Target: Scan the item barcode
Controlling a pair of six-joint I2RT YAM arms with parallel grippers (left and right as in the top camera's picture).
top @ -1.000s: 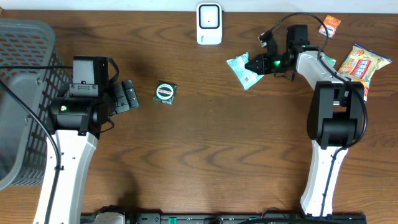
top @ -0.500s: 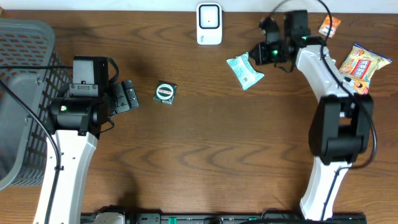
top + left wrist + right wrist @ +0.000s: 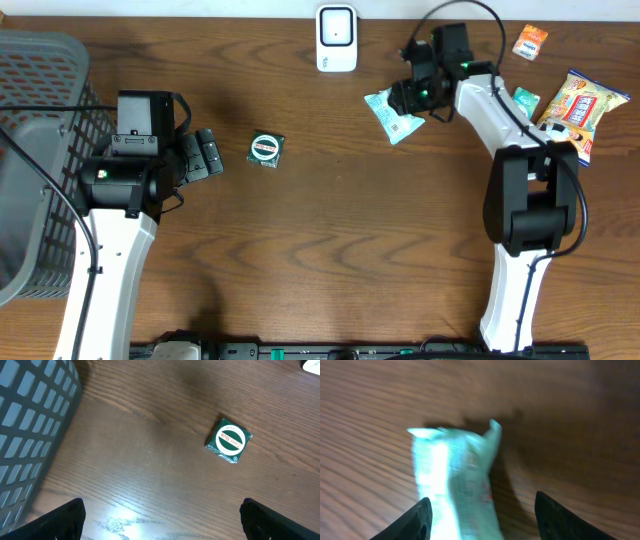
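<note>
Right end effector (image 3: 404, 98) hangs spread over the pale-green packet (image 3: 393, 116).

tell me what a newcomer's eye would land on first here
The right gripper, jaws open over a pale green crinkly plastic packet at upper right of the overhead view, draws the eye first. Then the grey mesh basket at the left edge, and a small green square box with a round white label alone by the left gripper.

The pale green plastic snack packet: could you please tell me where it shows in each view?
Overhead: the pale green plastic snack packet lies upper right of centre, by the right gripper.
Left wrist: not in it.
Right wrist: lower centre-left, blurred.
Shared landmark: the right gripper's black fingers.
</note>
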